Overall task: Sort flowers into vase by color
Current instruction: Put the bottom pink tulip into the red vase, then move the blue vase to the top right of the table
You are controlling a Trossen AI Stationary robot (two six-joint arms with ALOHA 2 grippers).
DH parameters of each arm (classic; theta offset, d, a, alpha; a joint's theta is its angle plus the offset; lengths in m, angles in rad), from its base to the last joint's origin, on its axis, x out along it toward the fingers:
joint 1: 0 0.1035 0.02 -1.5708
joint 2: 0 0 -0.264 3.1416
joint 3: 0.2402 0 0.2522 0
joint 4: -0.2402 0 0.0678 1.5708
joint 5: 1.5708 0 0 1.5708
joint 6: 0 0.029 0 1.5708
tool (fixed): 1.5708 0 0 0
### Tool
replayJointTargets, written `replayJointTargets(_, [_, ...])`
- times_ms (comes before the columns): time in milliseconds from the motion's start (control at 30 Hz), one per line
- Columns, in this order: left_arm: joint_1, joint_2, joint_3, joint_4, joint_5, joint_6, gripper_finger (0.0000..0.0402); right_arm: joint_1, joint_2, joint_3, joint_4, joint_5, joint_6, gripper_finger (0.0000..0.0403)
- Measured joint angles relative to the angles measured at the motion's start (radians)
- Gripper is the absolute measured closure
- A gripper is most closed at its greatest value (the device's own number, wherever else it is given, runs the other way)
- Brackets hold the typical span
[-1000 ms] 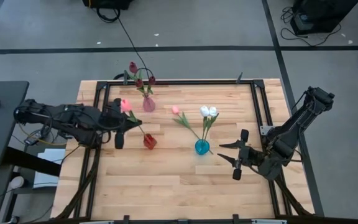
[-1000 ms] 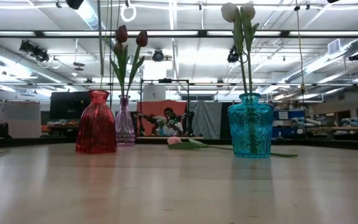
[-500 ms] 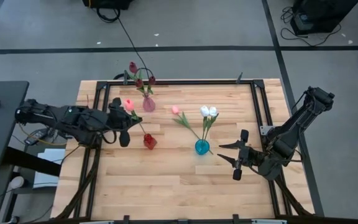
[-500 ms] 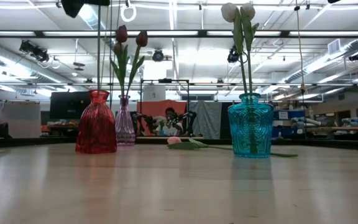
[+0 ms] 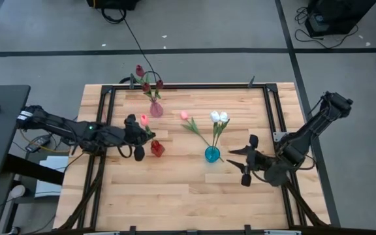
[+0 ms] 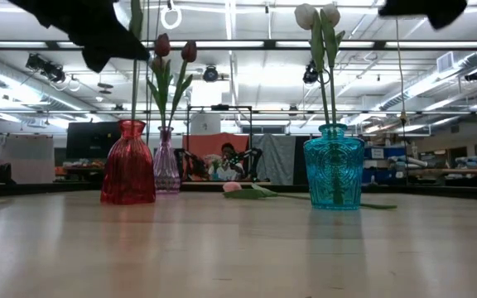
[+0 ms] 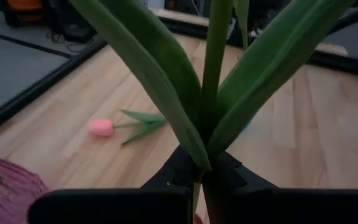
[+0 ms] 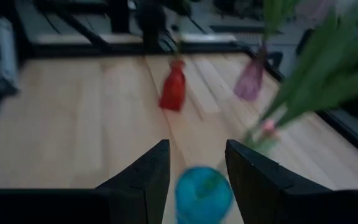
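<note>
My left gripper (image 5: 136,135) is shut on a pink tulip (image 5: 144,119) and holds it upright over the red vase (image 5: 156,148). In the low view the stem (image 6: 135,79) runs down to the vase's mouth. A second pink tulip (image 5: 184,115) lies flat on the table. Maroon tulips stand in the purple vase (image 5: 156,108), and white tulips (image 5: 219,117) in the blue vase (image 5: 212,154). My right gripper (image 5: 239,160) hovers open just right of the blue vase, touching nothing. My left gripper pinches the pink tulip's stem between its two fingers just below where the leaves branch off (image 7: 199,175). The fingers come from the table's left, slanting slightly down, and lie across the stem. The tulip stands upright, head up, its lower stem reaching the red vase's mouth (image 6: 131,122).
A black frame (image 5: 266,111) runs around the wooden table top. The near half of the table (image 5: 175,196) holds no objects. In the low view a person (image 6: 224,161) sits in the room behind the table.
My left gripper has come down and toward the red vase with the pink tulip, dropping into the low view's top. The tulip stays upright, and its head sits lower and closer to the vase than before.
</note>
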Motion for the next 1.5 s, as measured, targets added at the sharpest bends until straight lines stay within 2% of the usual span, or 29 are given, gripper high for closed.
replayJointTargets(133, [0.000, 0.001, -0.027, 0.008, 0.035, -0.003, 0.0381, -0.059, 0.000, -0.090, 0.016, -0.063, 0.036, 0.0230])
replayJointTargets(267, [-0.002, 0.005, -0.032, 0.008, 0.051, -0.002, 0.0365, -0.104, 0.000, -0.187, 0.117, -0.080, 0.036, 0.0200])
replayJointTargets(400, [-0.010, 0.006, -0.037, -0.024, 0.067, 0.024, 0.0318, -0.142, 0.000, -0.266, 0.207, -0.094, 0.045, 0.0151])
replayJointTargets(567, [-0.010, -0.005, -0.035, -0.088, 0.065, 0.023, 0.0250, -0.185, 0.000, -0.335, 0.300, -0.184, 0.066, 0.0089])
replayJointTargets(733, [-0.010, -0.051, -0.035, -0.176, 0.059, -0.018, 0.0217, -0.227, 0.002, -0.412, 0.485, -0.226, 0.021, 0.0060])
replayJointTargets(867, [-0.010, -0.113, -0.035, -0.214, 0.041, -0.028, 0.0212, -0.263, 0.050, -0.446, 0.633, -0.259, -0.048, 0.0063])
replayJointTargets(1033, [-0.009, -0.188, -0.035, -0.221, -0.011, -0.026, 0.0211, -0.297, 0.183, -0.447, 0.828, -0.306, -0.156, 0.0075])
replayJointTargets(1167, [-0.014, -0.190, -0.035, -0.226, 0.008, -0.048, 0.0211, -0.316, 0.265, -0.447, 0.938, -0.307, -0.199, 0.0083])
replayJointTargets(1333, [-0.070, -0.181, -0.035, -0.246, 0.013, -0.082, 0.0211, -0.348, 0.343, -0.447, 1.019, -0.316, -0.214, 0.0098])
replayJointTargets(1500, [-0.156, -0.181, -0.035, -0.296, -0.012, -0.167, 0.0211, -0.379, 0.410, -0.446, 1.120, -0.360, -0.237, 0.0137])
